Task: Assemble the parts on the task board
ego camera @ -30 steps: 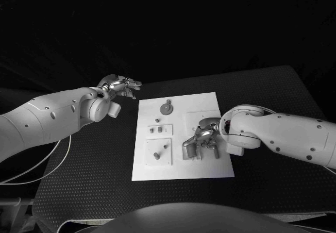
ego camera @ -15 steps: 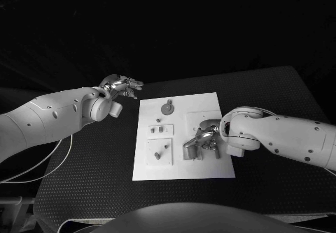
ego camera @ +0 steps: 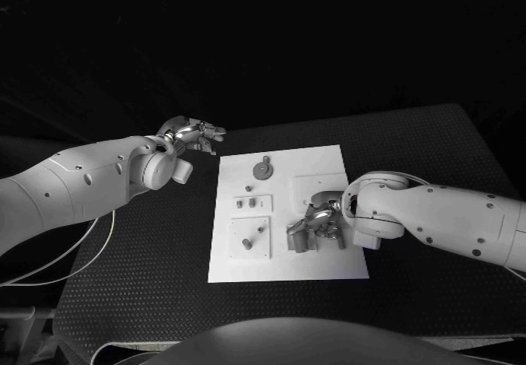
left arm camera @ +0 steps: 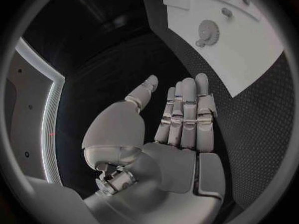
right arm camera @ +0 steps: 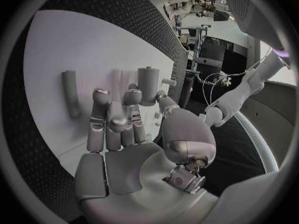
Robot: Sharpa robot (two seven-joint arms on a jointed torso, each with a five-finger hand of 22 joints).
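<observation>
The white task board (ego camera: 329,163) lies mid-table. On it are a round toothed part (ego camera: 261,170), short pegs (ego camera: 248,203) and a peg (ego camera: 247,243) in a raised square. My right hand (ego camera: 315,228) hovers low over the board's right side, fingers bent down. In the right wrist view a cylinder (right arm camera: 147,84) is between the thumb and the fingertips (right arm camera: 132,97), and a rod (right arm camera: 70,92) lies flat on the board (right arm camera: 56,45). My left hand (ego camera: 188,134) floats beyond the board's far left corner, holding nothing, with straight fingers (left arm camera: 186,109). The toothed part (left arm camera: 208,32) is also in the left wrist view.
The black textured table (ego camera: 143,258) surrounds the board, with wide bare mat to the left and right. A white cable (ego camera: 88,255) hangs by my left arm near the table's left edge.
My right hand has slid a little toward the board's near edge, staying low over it. The left hand has hardly moved.
</observation>
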